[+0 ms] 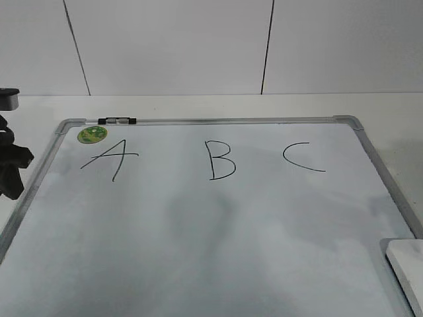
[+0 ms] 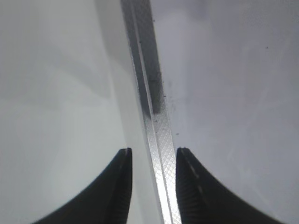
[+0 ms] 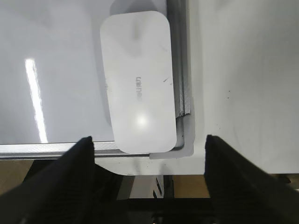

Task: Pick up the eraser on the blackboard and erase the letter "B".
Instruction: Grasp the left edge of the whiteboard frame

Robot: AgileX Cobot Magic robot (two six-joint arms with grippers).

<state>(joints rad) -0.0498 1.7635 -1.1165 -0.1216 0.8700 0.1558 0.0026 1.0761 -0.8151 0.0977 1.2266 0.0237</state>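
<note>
The blackboard is a white board with a grey metal frame, lying flat on the table. The black letter "B" is near its far edge, between "A" and "C". The white eraser lies at the board's near right corner. In the right wrist view the eraser rests against the frame. My right gripper is open wide and empty, above the eraser's near end. My left gripper is open and empty, its jaws either side of the board's left frame. The left arm shows at the left edge.
A round green sticker sits at the board's far left corner. A black-and-white marker lies along the far frame. The white table surrounds the board, and its near edge shows under my right gripper. A white wall stands behind.
</note>
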